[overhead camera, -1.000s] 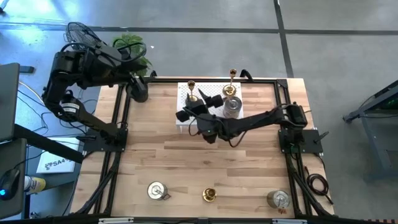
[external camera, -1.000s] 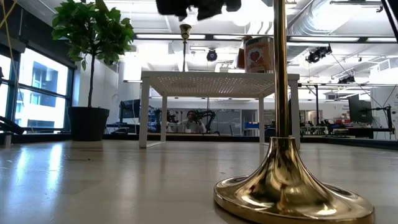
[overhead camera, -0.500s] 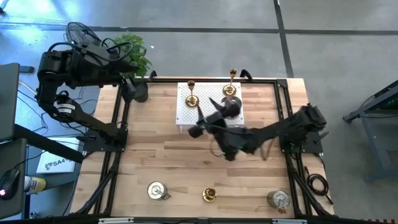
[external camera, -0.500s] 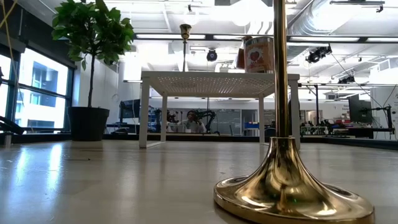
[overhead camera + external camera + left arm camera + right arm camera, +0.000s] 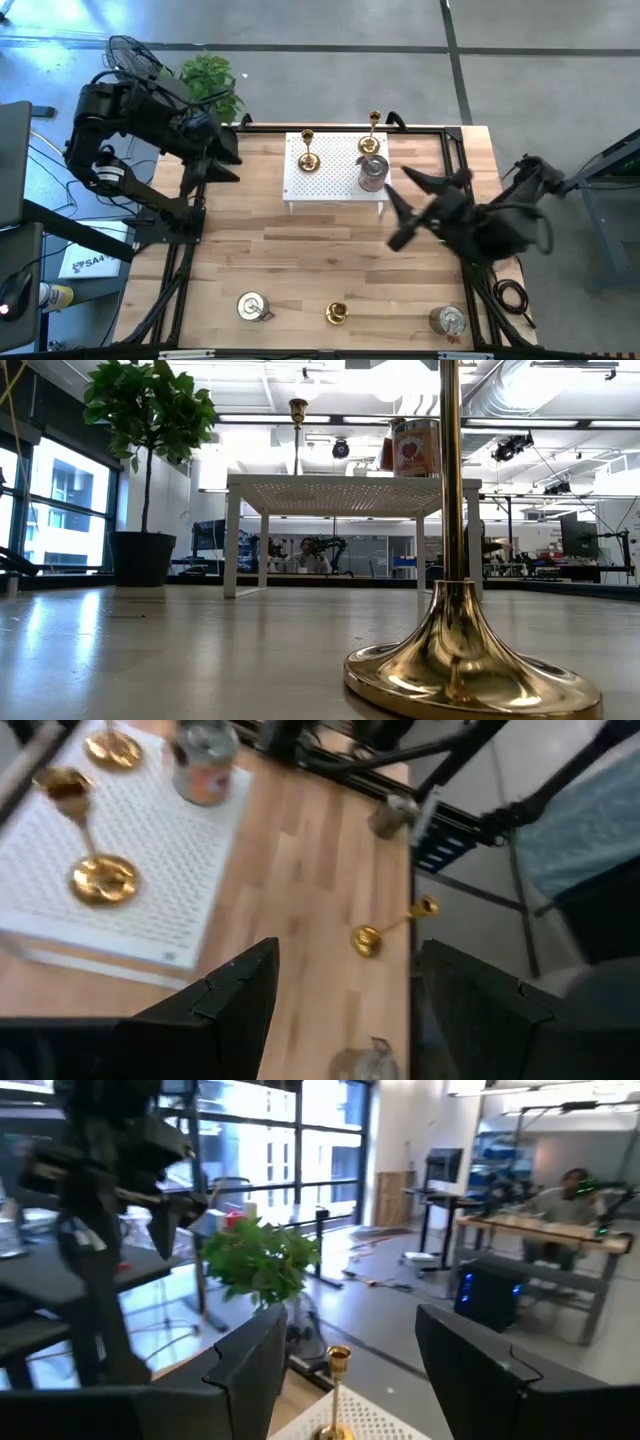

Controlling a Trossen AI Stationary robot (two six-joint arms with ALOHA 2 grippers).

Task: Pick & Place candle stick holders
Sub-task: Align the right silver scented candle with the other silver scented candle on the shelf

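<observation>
A white perforated stand (image 5: 335,185) at the table's far middle carries two gold candle stick holders (image 5: 308,152) (image 5: 373,128) and a silver cylinder (image 5: 372,172), each standing on its base. Along the near edge stand a silver cylinder (image 5: 252,306), a gold holder (image 5: 337,314) and another silver cylinder (image 5: 448,320). My right gripper (image 5: 398,205) hangs open and empty in the air, right of the stand. My left gripper (image 5: 212,165) is open and empty above the table's far left corner (image 5: 345,1010).
A black pot with a green plant (image 5: 210,85) stands beyond the far left corner. Black frame rails (image 5: 190,230) run along both table sides. Bare wood (image 5: 300,250) lies between the stand and the near row. In the low view the near gold holder (image 5: 455,660) fills the foreground.
My right gripper has swung from above the stand's near left part toward the table's right edge and risen, staying open and empty. My left gripper has turned at the wrist over the far left corner. No holder has moved.
</observation>
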